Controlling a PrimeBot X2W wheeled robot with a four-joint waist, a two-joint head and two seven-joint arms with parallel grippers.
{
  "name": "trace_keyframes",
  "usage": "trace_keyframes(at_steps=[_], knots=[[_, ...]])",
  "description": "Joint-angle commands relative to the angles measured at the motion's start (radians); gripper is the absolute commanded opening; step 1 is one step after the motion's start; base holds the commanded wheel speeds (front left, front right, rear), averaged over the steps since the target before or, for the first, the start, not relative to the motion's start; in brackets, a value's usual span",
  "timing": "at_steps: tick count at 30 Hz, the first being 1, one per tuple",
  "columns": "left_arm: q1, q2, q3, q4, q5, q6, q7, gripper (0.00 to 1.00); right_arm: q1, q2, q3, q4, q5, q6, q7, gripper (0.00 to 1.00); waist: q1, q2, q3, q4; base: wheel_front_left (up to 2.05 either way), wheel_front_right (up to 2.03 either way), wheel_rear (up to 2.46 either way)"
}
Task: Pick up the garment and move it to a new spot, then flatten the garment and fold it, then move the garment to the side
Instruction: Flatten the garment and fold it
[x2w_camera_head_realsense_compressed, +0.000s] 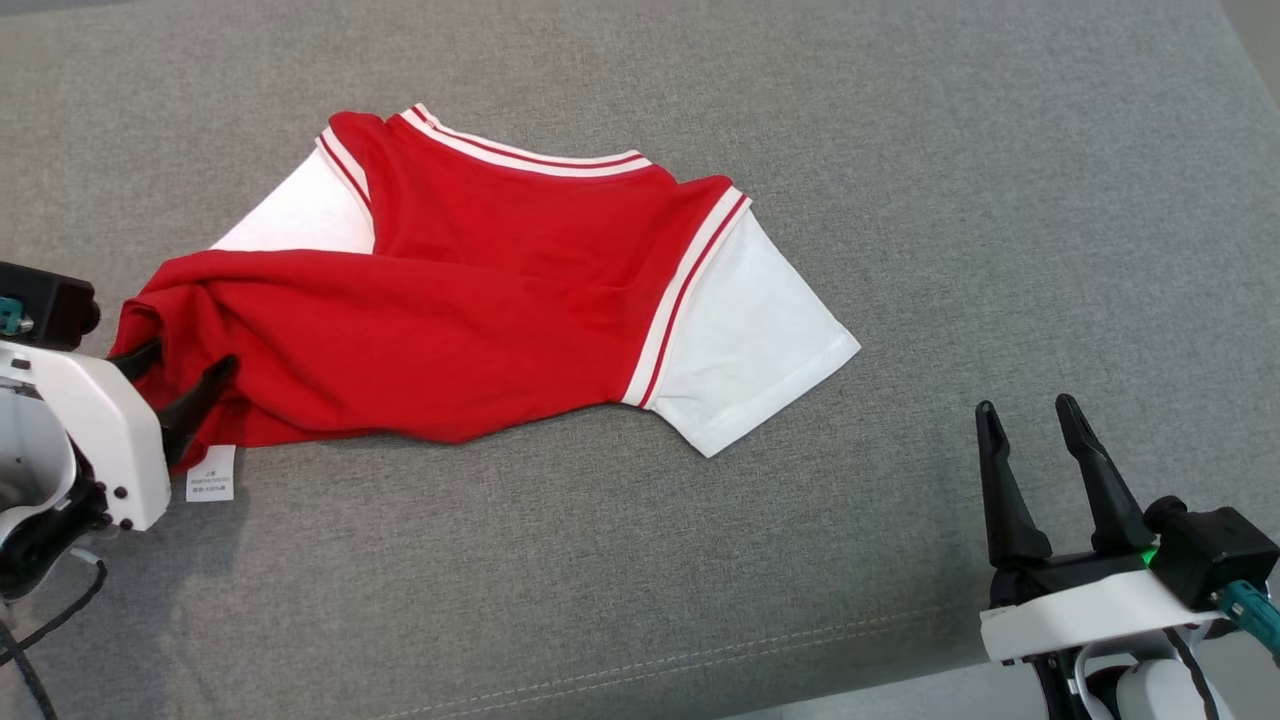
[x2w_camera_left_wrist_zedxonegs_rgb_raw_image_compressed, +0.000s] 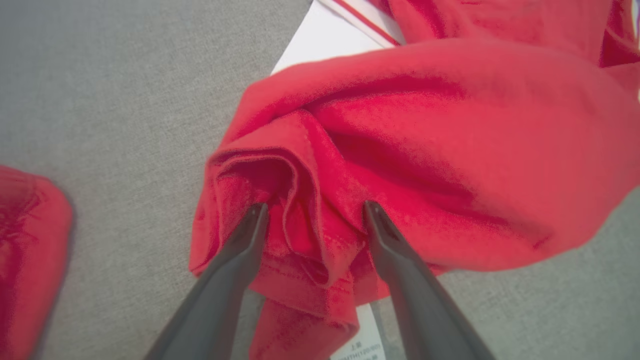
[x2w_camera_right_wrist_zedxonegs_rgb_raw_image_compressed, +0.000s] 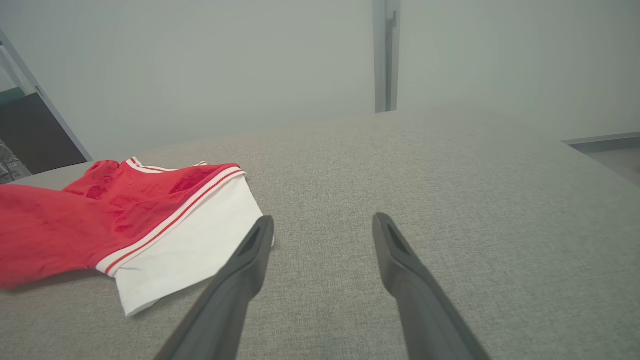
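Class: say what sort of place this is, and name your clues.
Probably an indoor lab or test room: a shirt lies on a wide grey fabric-covered surface, with bare pale walls and a metal post behind.

The left end effector (x2w_camera_head_realsense_compressed: 192, 355) angles in sideways, fingers spread; the right end effector (x2w_camera_head_realsense_compressed: 1025, 405) points forward, equally spread.

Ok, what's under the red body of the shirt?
The left white sleeve runs under the red fabric, and a white label pokes out below its bunched end. How far either reaches underneath is hidden.
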Motion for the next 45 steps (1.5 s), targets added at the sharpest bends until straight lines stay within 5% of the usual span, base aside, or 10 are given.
trace_keyframes(at_steps=[1, 3, 4, 5, 6, 14, 26, 30, 37, 45], knots=[[-0.050, 0.068, 0.039, -0.013, -0.017, -0.005, -0.001, 0.96, -0.028, -0.010, 0.023, -0.019, 0.009, 0.004, -0.016, 1.00, 0.0000, 0.0000, 0.013, -0.007, 0.00, 0.00, 0.00], [-0.057, 0.088, 0.024, -0.009, -0.036, -0.005, 0.001, 0.86, -0.035, -0.010, 0.025, -0.015, 0.011, 0.004, -0.019, 1.00, 0.0000, 0.0000, 0.021, -0.009, 0.00, 0.00, 0.00], [-0.059, 0.094, 0.018, -0.004, -0.047, -0.005, 0.004, 0.61, -0.038, -0.010, 0.025, -0.013, 0.012, 0.004, -0.019, 1.00, 0.0000, 0.0000, 0.022, -0.009, 0.00, 0.00, 0.00], [-0.060, 0.099, 0.009, -0.002, -0.057, -0.005, 0.010, 0.20, -0.040, -0.010, 0.024, -0.010, 0.013, 0.004, -0.020, 1.00, 0.0000, 0.0000, 0.024, -0.008, 0.00, 0.00, 0.00], [-0.063, 0.103, 0.004, -0.002, -0.071, -0.005, 0.016, 0.00, -0.041, -0.010, 0.024, -0.008, 0.014, 0.004, -0.021, 1.00, 0.0000, 0.0000, 0.025, -0.008, 0.00, 0.00, 0.00], [-0.068, 0.169, -0.040, -0.115, -0.139, -0.005, 0.088, 0.00, -0.037, -0.010, 0.010, 0.003, 0.020, 0.004, -0.023, 1.00, 0.0000, 0.0000, 0.004, 0.015, 0.00, 0.00, 0.00], [0.068, 0.387, 0.011, -0.678, -0.356, 0.071, 0.256, 0.00, 0.003, -0.010, -0.025, -0.004, 0.013, 0.004, -0.023, 1.00, 0.0000, 0.0000, -0.053, 0.105, 0.00, 0.00, 0.00], [0.064, 0.399, 0.069, -0.775, -0.477, 0.075, 0.253, 0.00, -0.003, -0.010, -0.023, -0.006, 0.007, 0.004, -0.023, 1.00, 0.0000, 0.0000, -0.053, 0.115, 0.00, 0.00, 0.00], [0.026, 0.318, 0.130, -0.504, -0.627, 0.057, 0.224, 0.00, -0.040, -0.010, 0.015, -0.012, 0.003, 0.004, -0.022, 1.00, 0.0000, 0.0000, -0.016, 0.063, 0.00, 0.00, 0.00], [0.013, 0.213, 0.110, -0.199, -0.646, 0.032, 0.195, 0.00, -0.050, -0.010, 0.013, -0.014, 0.010, 0.004, -0.022, 1.00, 0.0000, 0.0000, 0.024, -0.010, 0.00, 0.00, 0.00]])
